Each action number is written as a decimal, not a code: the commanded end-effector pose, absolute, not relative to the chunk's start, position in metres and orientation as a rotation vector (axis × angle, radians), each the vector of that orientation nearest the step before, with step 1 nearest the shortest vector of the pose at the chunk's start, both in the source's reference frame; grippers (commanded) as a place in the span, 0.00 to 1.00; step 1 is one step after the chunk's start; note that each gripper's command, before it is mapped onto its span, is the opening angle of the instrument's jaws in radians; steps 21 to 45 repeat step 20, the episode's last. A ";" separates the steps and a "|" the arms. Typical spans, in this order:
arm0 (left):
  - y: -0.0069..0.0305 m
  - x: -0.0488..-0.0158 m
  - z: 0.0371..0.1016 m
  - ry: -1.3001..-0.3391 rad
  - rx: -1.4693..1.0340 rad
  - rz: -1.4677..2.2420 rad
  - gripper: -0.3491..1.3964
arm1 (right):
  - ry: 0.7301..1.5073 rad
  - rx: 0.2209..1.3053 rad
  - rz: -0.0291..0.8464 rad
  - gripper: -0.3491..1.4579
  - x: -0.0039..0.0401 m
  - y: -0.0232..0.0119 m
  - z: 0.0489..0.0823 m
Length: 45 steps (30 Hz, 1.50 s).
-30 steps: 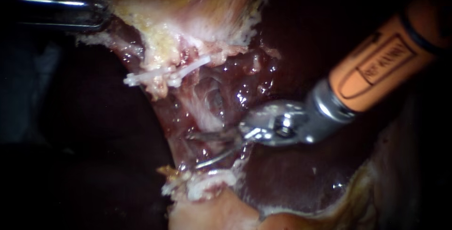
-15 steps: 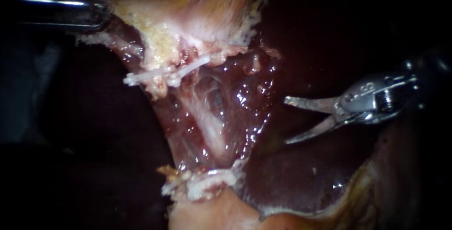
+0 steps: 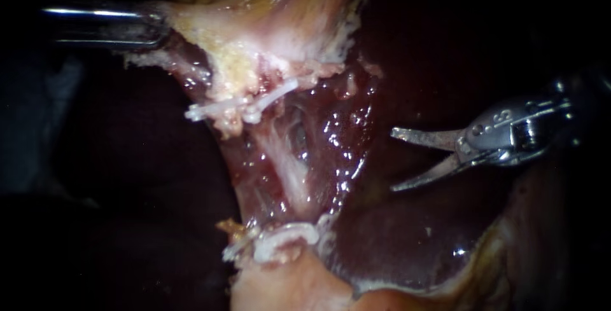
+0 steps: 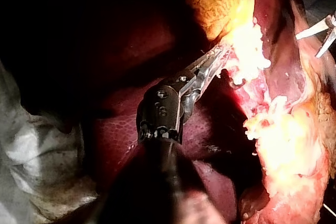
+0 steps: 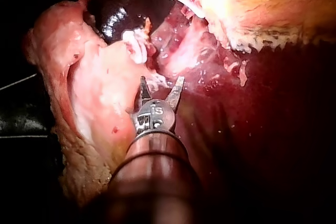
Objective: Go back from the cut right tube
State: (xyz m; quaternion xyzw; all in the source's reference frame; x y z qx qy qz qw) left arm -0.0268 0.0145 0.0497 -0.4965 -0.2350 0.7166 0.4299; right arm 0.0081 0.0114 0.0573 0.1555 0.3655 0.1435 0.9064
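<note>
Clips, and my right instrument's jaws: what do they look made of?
Upper clips: white and matte with no metallic glint, so probably plastic, though I can't be sure. Lower clips: the same dull white look, likely the same material. Right instrument: its open jaws are silver-grey and smooth with bright highlights, so polished metal, apparently steel.

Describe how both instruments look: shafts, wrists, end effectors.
Left instrument: dark shaft, black wrist with small pins, slim silvery end effector. Right instrument: reddish-brown shaft, silver engraved wrist, end effector of two thin pointed metal blades. No cables visible.
</note>
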 end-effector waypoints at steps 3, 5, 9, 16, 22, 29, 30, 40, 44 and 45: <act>0.0139 -0.0277 0.0512 -0.599 -1.223 1.793 0.00 | 0.754 0.321 0.296 0.99 0.0080 0.0115 0.0574; 0.0136 -0.0281 0.0519 -0.608 -1.218 1.796 0.00 | 0.755 0.324 0.296 0.99 0.0080 0.0115 0.0575; 0.0135 -0.0282 0.0524 -0.610 -1.213 1.795 0.00 | 0.755 0.324 0.296 0.99 0.0079 0.0116 0.0576; 0.0136 -0.0283 0.0524 -0.610 -1.213 1.795 0.00 | 0.755 0.324 0.295 0.99 0.0079 0.0115 0.0576; 0.0136 -0.0283 0.0523 -0.611 -1.213 1.795 0.00 | 0.757 0.329 0.294 0.99 0.0081 0.0115 0.0575; 0.0136 -0.0283 0.0523 -0.611 -1.213 1.795 0.00 | 0.757 0.329 0.294 0.99 0.0081 0.0115 0.0575; 0.0136 -0.0283 0.0523 -0.611 -1.213 1.795 0.00 | 0.757 0.329 0.294 0.99 0.0081 0.0115 0.0575; 0.0136 -0.0283 0.0523 -0.611 -1.213 1.795 0.00 | 0.757 0.329 0.294 0.99 0.0081 0.0115 0.0575; 0.0136 -0.0283 0.0523 -0.611 -1.213 1.795 0.00 | 0.757 0.329 0.294 0.99 0.0081 0.0115 0.0575; 0.0136 -0.0283 0.0523 -0.611 -1.213 1.795 0.00 | 0.757 0.329 0.294 0.99 0.0081 0.0115 0.0575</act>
